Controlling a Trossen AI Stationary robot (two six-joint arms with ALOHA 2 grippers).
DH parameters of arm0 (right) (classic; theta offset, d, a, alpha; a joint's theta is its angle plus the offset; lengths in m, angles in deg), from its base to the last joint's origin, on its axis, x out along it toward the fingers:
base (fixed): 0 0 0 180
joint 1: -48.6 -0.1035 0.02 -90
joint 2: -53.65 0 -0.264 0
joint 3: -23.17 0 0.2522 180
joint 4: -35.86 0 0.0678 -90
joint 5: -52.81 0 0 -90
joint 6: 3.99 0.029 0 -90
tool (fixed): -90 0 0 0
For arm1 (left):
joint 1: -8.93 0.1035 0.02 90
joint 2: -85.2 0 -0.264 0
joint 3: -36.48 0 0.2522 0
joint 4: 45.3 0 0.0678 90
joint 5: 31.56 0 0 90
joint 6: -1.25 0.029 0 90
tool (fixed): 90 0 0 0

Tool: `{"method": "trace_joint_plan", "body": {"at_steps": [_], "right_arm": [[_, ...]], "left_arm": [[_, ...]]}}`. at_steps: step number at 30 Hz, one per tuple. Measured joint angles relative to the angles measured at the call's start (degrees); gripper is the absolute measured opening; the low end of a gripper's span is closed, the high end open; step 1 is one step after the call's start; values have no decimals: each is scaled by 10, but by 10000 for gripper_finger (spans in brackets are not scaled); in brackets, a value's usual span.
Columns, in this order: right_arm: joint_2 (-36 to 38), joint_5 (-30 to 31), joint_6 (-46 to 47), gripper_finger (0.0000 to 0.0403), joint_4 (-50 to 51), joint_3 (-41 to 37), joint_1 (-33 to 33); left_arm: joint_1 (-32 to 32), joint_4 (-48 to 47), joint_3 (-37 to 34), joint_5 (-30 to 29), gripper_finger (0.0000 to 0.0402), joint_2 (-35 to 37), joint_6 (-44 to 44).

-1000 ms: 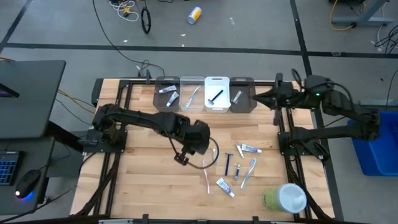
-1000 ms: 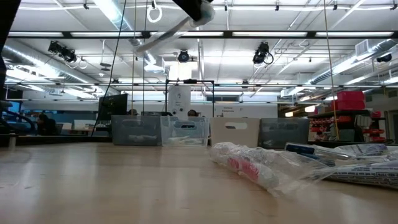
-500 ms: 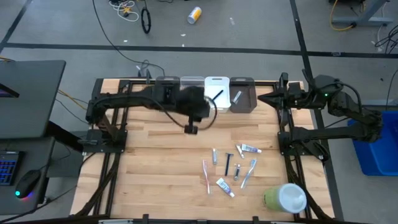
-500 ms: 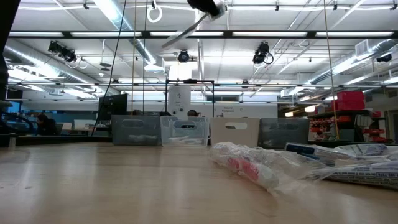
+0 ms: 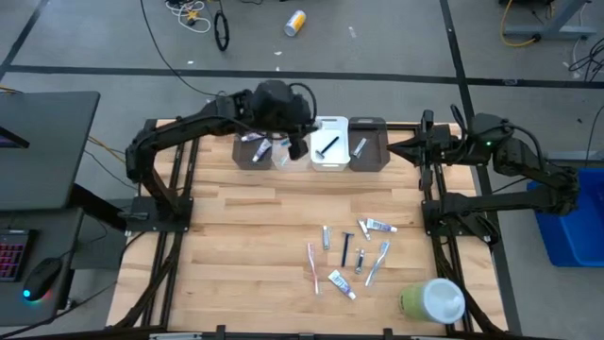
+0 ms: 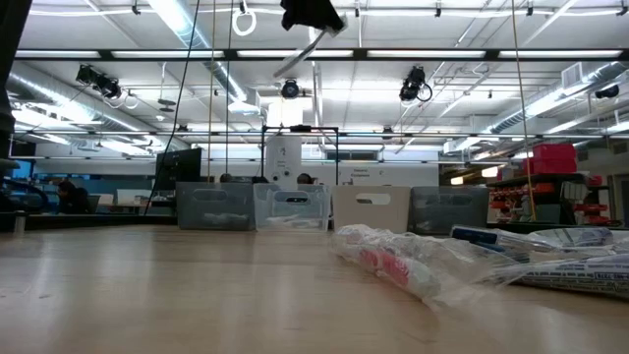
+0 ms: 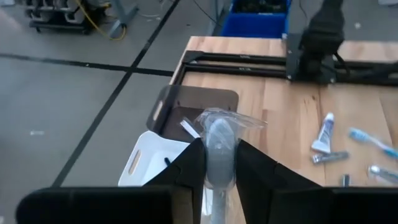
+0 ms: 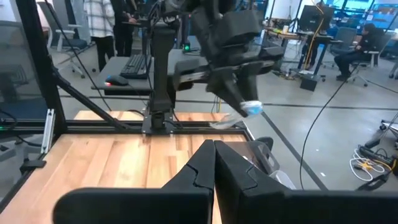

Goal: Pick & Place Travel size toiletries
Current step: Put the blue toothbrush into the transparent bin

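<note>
We see four bins (image 5: 310, 142) along the far edge, each holding a toiletry; our left gripper (image 7: 214, 163) grips a wrapped toothbrush (image 7: 220, 140) above them, its lower end hidden.

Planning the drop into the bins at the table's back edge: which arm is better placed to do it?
Left. The left gripper is shut on a plastic-wrapped toothbrush and hangs above the row of small bins. The right gripper is shut, holds nothing, and waits at the table's right edge.
</note>
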Motion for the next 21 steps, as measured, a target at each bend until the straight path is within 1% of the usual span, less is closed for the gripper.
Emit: {"method": "trace_joint_plan", "body": {"at_steps": [5, 9, 11, 17, 19, 21], "right_arm": [[-4, 14, 0, 5, 1, 0, 0], [-6, 31, 0, 5, 1, 0, 0], [-9, 35, 0, 5, 1, 0, 0], [-19, 35, 0, 5, 1, 0, 0], [-24, 35, -1, 5, 1, 0, 0], [-28, 35, -2, 5, 1, 0, 0]], "left_arm": [[34, 4, 0, 1, 71, 0, -44], [58, 1, 0, -27, 74, -2, -92], [71, 2, -3, -29, 75, -2, -113], [106, 31, -32, -31, 72, -3, -165], [115, 59, -56, -32, 73, -2, -179], [125, 63, -77, -32, 75, -4, -195]]}}
